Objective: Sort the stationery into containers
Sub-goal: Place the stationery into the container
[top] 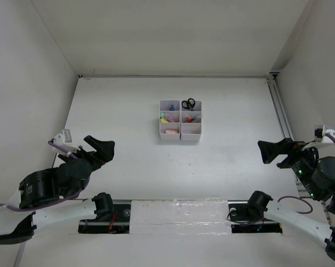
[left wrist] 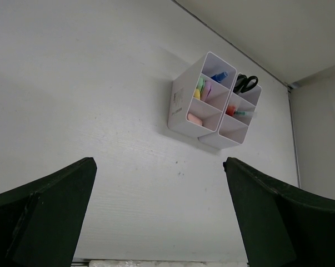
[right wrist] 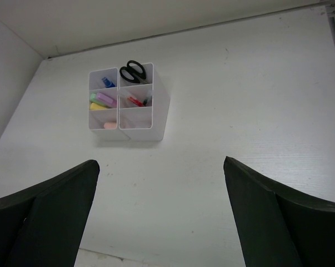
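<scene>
The white six-compartment organiser (top: pixel 162 134) stands at the table's middle, toward the back. It holds the stationery: black-handled scissors (top: pixel 188 103), a blue-capped tube (top: pixel 171 105), pink and green markers (top: pixel 168 117), red pens (top: pixel 190 118) and a pink item (top: pixel 170 131) in the near left compartment. It also shows in the left wrist view (left wrist: pixel 181 108) and the right wrist view (right wrist: pixel 155 125). My left gripper (top: pixel 103 148) is open and empty at the near left. My right gripper (top: pixel 270 153) is open and empty at the near right. Both are far from the organiser.
White walls close in the table on the left, back and right. A taped strip (top: pixel 178 214) runs along the near edge between the arm bases. A rail (top: pixel 279 111) lines the right side.
</scene>
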Robot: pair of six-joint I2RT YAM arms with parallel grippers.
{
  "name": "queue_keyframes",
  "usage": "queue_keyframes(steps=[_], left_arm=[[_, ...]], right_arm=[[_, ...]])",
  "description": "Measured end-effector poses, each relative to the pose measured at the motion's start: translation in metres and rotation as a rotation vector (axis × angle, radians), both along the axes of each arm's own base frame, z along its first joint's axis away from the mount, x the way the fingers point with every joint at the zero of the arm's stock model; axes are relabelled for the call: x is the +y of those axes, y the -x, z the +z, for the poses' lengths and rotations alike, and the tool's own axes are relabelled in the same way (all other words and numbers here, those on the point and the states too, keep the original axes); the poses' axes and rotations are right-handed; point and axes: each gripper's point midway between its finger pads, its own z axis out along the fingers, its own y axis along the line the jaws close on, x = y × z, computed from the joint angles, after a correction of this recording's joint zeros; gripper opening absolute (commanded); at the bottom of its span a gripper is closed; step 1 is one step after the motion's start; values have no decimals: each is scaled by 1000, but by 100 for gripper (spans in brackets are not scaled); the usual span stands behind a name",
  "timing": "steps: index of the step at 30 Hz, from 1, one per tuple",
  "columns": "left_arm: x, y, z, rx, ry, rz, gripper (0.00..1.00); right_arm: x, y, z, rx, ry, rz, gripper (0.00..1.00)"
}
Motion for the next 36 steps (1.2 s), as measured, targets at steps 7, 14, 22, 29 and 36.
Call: queue_keyframes(steps=[7,14,22,29,36], left_arm=[[-1,0,-4,1,-2,-1,100],[0,0,-1,-7,19,-1,100],[5,2,0,-15,39,-2,100],[4,2,-2,-14,38,-3,100],[3,1,-1,-15,41,-3,100]], right_arm=[[0,0,0,0,0,0,100],[0,0,0,0,0,0,100],[0,0,0,1,0,0,100],[0,0,0,0,0,0,100],[0,0,0,0,0,-1,100]])
